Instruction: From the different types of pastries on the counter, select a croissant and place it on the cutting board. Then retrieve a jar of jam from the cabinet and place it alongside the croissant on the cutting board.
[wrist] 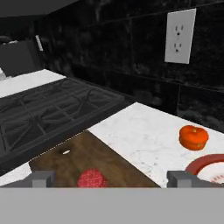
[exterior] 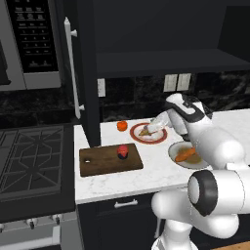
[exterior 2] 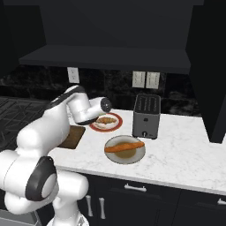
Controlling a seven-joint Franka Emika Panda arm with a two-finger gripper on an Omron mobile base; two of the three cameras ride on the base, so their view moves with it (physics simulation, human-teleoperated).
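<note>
hand: the hand (wrist: 111, 179) is sitting wide open and carrying nothing. It's hanging low just over the bench (exterior: 146, 171), right by the red-rimmed plate (exterior: 158, 139).

croissant: it's lying on that red-rimmed plate (exterior 2: 115, 125) as a tan curved piece (exterior 2: 106, 120), so it's not on the cutting board (exterior: 105, 163) yet.

jam jar: the jam jar (exterior: 122, 151) is already standing on the board near its right end. In the hand view its red top (wrist: 92, 178) is showing low down between the fingertips (wrist: 43, 178).

risk 1: I'm guessing the biggest worry is the jar. If the hand is sweeping toward the board at this height, it's going to clip the jar and tip it or shove it off the edge.

risk 2: the croissant is small and low on a plate. Closing too high is going to miss it, and closing too low is going to catch the rim and drag the plate.

risk 3: the orange ball (exterior: 122, 126) is sitting just left of the plate, so a sloppy approach is going to send it rolling.

risk 4: the orange stick (exterior 2: 124, 147) on the other plate (exterior 2: 132, 156) is the wrong pastry, so don't be grabbing that.

drop spot: bare board is showing left of the jar, near the small hole (exterior: 87, 160). Releasing too close to the jar is asking for a knock.
</note>
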